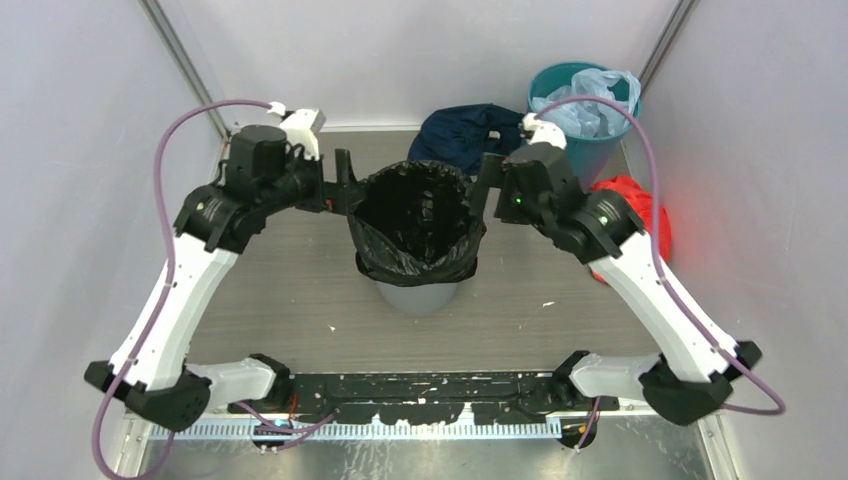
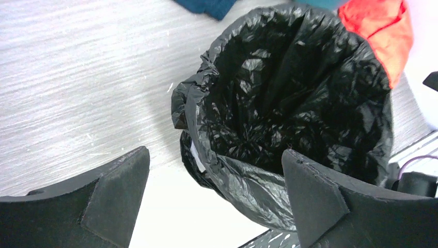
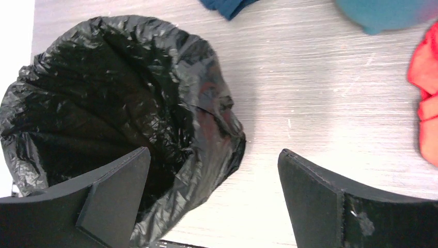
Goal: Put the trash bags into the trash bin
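The black trash bag (image 1: 415, 210) is sitting inside the light grey trash bin (image 1: 418, 298), mouth gaping, its rim folding down over the bin's lip (only the bin's lower wall is showing beneath the plastic).

The left gripper (image 2: 214, 157) is hovering at one side of the bag, fingers (image 2: 113, 206) spreading wide and gripping nothing. One finger is overlapping the bag's rim and the other is hanging over bare table (image 2: 77, 77). Whether that finger is touching plastic, cannot tell.

The right gripper (image 3: 214, 155) is hovering at the opposite side, fingers (image 3: 330, 206) likewise standing wide apart and empty. The bag's crumpled rim is lying beside and partly behind one finger, with table showing between the two.

The red cloth bundle (image 3: 426, 103) is lying beyond the other finger, well apart from the bag. A dark blue cloth (image 1: 460, 135) is lying past both pairs of fingertips, just behind the bin. A teal bin (image 1: 598, 160) holding a pale blue plastic bag (image 1: 590, 105) is standing farther off, behind the right gripper.
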